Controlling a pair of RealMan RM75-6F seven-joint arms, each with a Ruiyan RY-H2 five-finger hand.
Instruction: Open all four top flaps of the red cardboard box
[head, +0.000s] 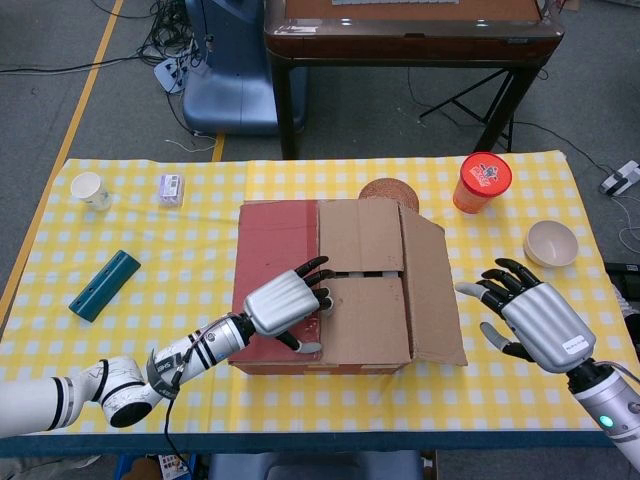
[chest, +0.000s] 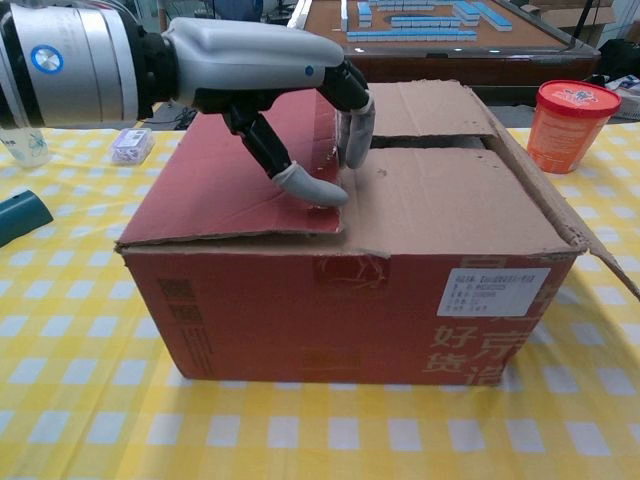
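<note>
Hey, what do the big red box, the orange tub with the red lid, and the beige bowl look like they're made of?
The red cardboard box: matte cardboard, judging by the raw brown inner flaps and frayed edges. The orange tub with red lid: probably glossy plastic, given the printed label and snap-style lid. The beige bowl: smooth, ceramic or plastic; the pictures don't show which.

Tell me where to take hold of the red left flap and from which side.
Take the red left flap by its free inner edge, coming from the box's middle: that edge lies over the brown flaps, a lip for the left robot hand to hook.
</note>
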